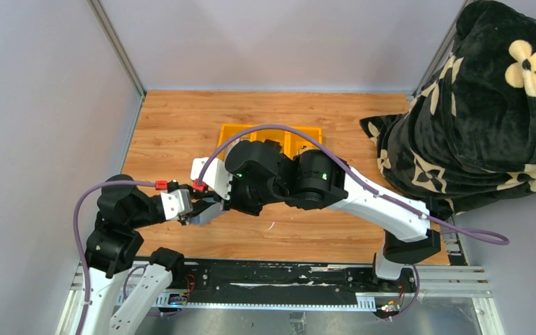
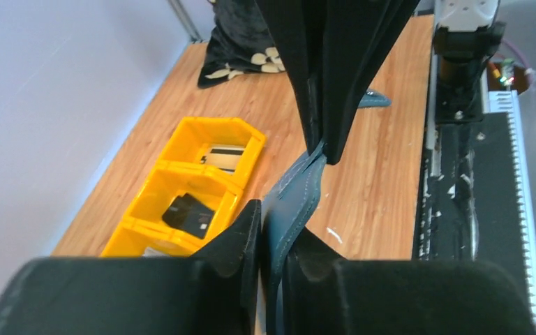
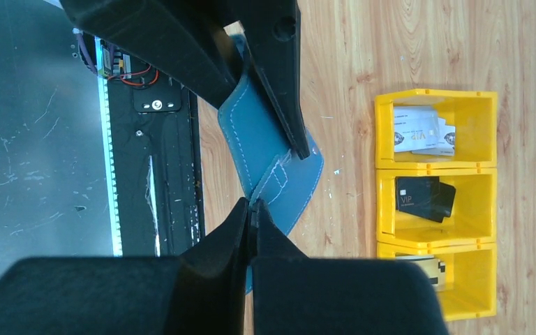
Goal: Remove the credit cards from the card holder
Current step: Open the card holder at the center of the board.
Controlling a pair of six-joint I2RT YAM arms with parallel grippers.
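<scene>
The blue-grey card holder (image 3: 265, 146) hangs bent between both grippers above the wood table near its front edge. My left gripper (image 2: 273, 223) is shut on one side of the card holder (image 2: 294, 202). My right gripper (image 3: 251, 204) is shut on a stitched edge of its other side. In the top view the two grippers meet at the card holder (image 1: 202, 215), mostly hidden by the arms. No card shows in the holder. White credit cards (image 3: 422, 134) lie in one end compartment of the yellow tray (image 3: 436, 167). A black card (image 3: 424, 197) lies in the middle one.
The yellow three-compartment tray (image 1: 234, 130) sits behind the arms, a pale striped card (image 3: 422, 265) in its third compartment. A black flower-patterned blanket (image 1: 474, 118) is heaped at the right. A black rail (image 1: 286, 272) runs along the front edge. Grey walls close the left and back.
</scene>
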